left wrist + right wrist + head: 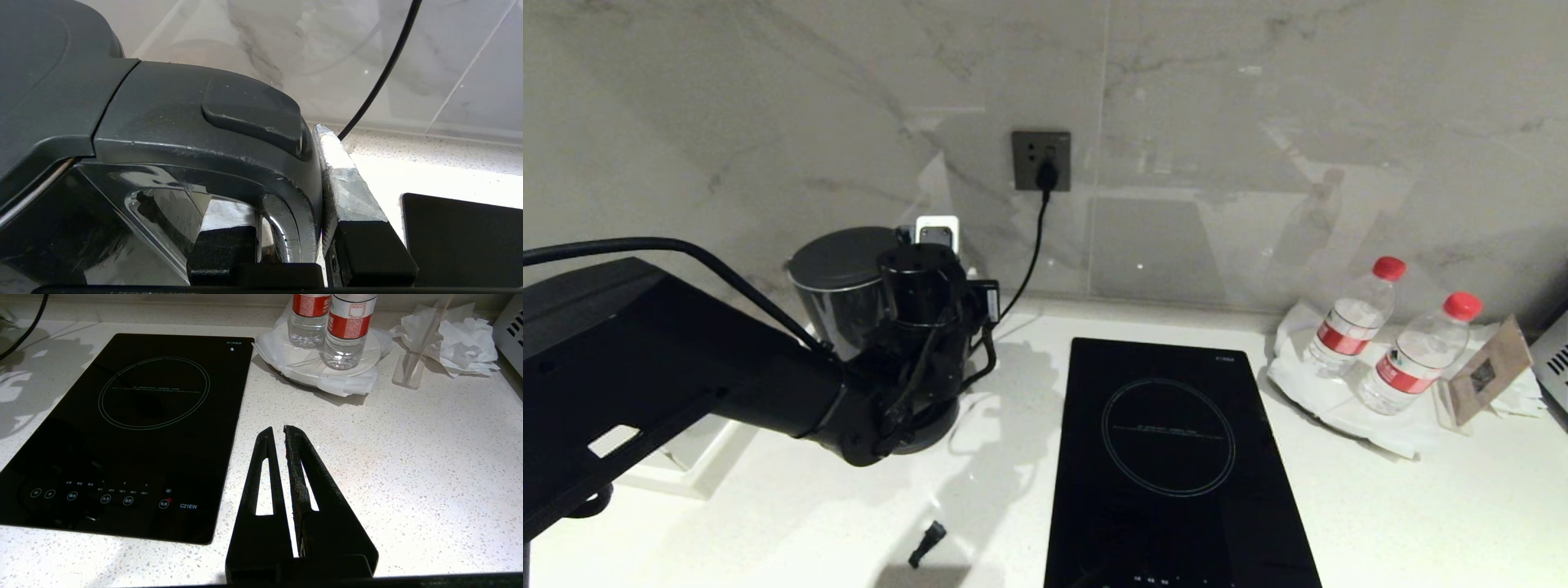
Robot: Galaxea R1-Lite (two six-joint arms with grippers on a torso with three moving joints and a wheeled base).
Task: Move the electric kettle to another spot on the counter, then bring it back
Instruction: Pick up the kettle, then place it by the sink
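The left arm reaches in from the robot's left side, over the front of the broad white speckled stone counter (1380, 506), its wrist bent toward the wall. The left hand (292, 241) is clamped on the curved black side handle of the glossy black cylindrical electric kettle (837, 282); in the left wrist view one taped finger (341, 179) presses the handle's outer face and the other sits inside the handle loop. The kettle stands upright at the back left of the counter, close to the grey-veined marble wall (1258, 98), left of the inset black glass hob (1176, 457). Whether it rests on its base or hangs just above cannot be told, as the arm hides its foot.

The right hand (278, 430) hovers over bare counter just beside the hob's front corner, its two fingers nearly together with only a thin slit between them, holding nothing.

There is one kettle and one hob. Two clear plastic water bottles with red caps (1352, 322) stand on a white plate at the back right. One dark wall socket (1041, 159) has one black cord plugged in.
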